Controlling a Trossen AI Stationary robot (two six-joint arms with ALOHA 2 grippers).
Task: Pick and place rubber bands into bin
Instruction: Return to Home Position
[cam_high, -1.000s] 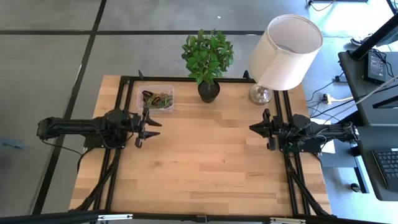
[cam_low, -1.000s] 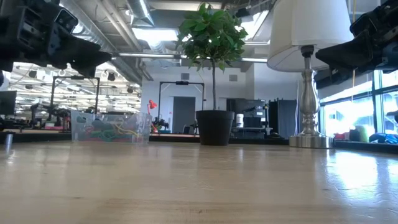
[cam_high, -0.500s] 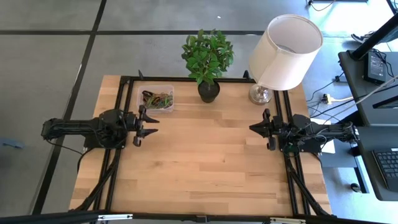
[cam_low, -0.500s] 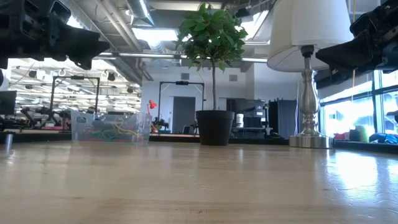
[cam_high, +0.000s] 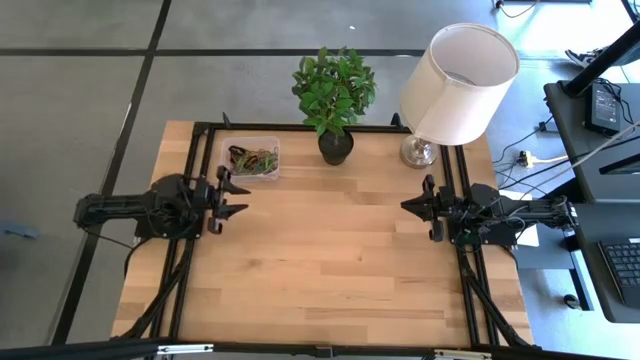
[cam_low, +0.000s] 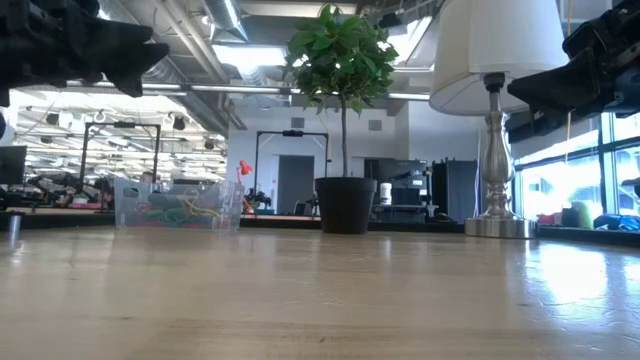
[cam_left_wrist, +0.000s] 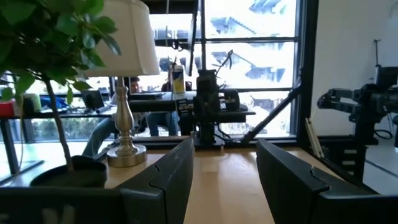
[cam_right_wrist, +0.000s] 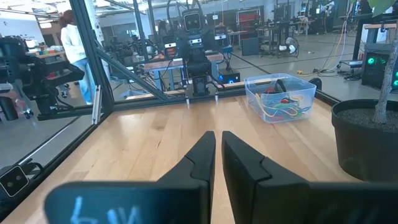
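— Where is the small, shallow clear plastic bin (cam_high: 272, 143) with the rounded corners?

— On the light wooden table (cam_high: 330, 260), along its far edge toward the left. Just beside it is a black plant pot (cam_high: 336, 147) with a leafy green plant. Farther right on the same edge stands a lamp with a silver base and a white shade (cam_high: 458, 85).

— And the thin coloured rubber bands (cam_high: 253, 158)?

— They lie heaped in a tangle inside the bin. From the right wrist view I make out red, green, yellow and dark loops against its clear walls.

— What is the left gripper (cam_high: 237, 197) doing?

— It hangs above the left side of the table, near the bin's front side but not over it, and points across toward the other arm. Its two fingers stand partly open with nothing between them. Through the gap its own camera sees only bare wood and the far arm.

— The right gripper (cam_high: 404, 205)?

— It is above the right side of the table, in front of the lamp, and faces the left arm. Its fingers are drawn together with barely a sliver between them, and they hold nothing. The low view shows both grippers well above the tabletop.

— Anyone about?

— A person in a pale top (cam_right_wrist: 73, 43) stands in the room beyond the left arm, well away from the table.
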